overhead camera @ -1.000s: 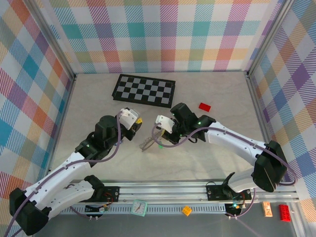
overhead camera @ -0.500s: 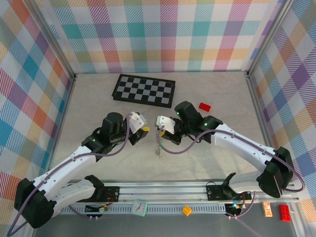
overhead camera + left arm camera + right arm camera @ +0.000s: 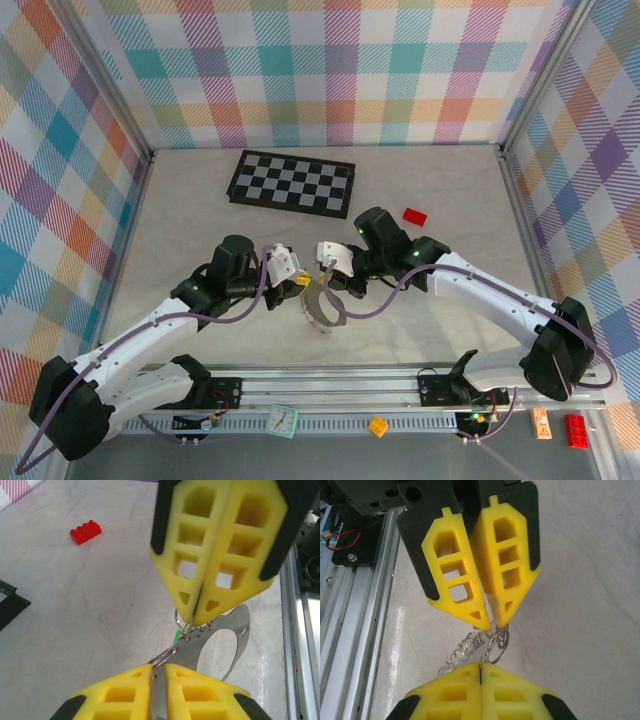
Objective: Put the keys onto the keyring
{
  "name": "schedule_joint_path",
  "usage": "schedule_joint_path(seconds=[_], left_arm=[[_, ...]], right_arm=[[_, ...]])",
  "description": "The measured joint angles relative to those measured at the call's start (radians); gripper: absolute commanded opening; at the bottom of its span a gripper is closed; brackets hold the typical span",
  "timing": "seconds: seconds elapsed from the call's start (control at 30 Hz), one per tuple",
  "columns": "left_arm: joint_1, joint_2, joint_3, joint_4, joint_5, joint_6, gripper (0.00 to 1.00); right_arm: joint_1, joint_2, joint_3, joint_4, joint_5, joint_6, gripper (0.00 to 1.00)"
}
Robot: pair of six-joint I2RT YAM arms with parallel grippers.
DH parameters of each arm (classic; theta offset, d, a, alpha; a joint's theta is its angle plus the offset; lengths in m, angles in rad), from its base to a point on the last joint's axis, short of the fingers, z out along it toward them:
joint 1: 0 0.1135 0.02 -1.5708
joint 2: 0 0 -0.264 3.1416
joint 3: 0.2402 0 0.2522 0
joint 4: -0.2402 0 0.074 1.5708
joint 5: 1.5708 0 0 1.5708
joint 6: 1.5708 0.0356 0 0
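Note:
The keyring is a grey metal loop hanging between my two grippers near the table's front middle. In the left wrist view it reads as a flat curved band with small holes and a little split ring. My left gripper is partly open at a strip of that band. My right gripper is shut on a thin metal edge by the split ring, tip to tip with the left gripper. Of the keys, a green scrap peeks out behind the band.
A black-and-white chequered board lies at the back. A red brick sits to the right of it. The aluminium rail runs along the near edge, and plaid walls close in three sides.
My left gripper moved right to meet the right gripper and partly closed at the loop. The loop, hanging edge-on before, now spreads open below both grippers.

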Motion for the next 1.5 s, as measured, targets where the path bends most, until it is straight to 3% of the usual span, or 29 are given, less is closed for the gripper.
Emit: schedule_joint_path(seconds=[0.2,0.6,0.77,0.87,1.03,1.3,1.5], left_arm=[[-0.027,-0.026,-0.042,0.043,-0.015,-0.007,0.21],[-0.036,-0.053,-0.067,0.093,-0.034,-0.026,0.22],[-0.045,-0.057,-0.086,0.113,-0.065,-0.043,0.26],[-0.047,-0.089,-0.115,0.144,-0.151,-0.076,0.26],[-0.047,-0.185,-0.159,0.177,-0.398,-0.189,0.3],[-0.047,-0.36,-0.219,0.204,-0.714,-0.38,0.36],[-0.047,-0.397,-0.225,0.203,-0.81,-0.442,0.38]], right_arm=[[0.0,0.0,-0.001,-0.003,-0.012,-0.011,0.0],[0.0,0.0,0.001,-0.016,0.004,-0.007,0.0],[0.002,0.018,0.045,-0.072,0.079,0.011,0.0],[0.001,0.031,0.065,-0.08,0.173,0.032,0.0],[0.001,0.032,0.07,-0.068,0.267,0.108,0.0],[0.001,0.039,0.07,0.103,0.208,0.307,0.0],[0.003,0.122,0.072,0.289,0.159,0.413,0.0]])
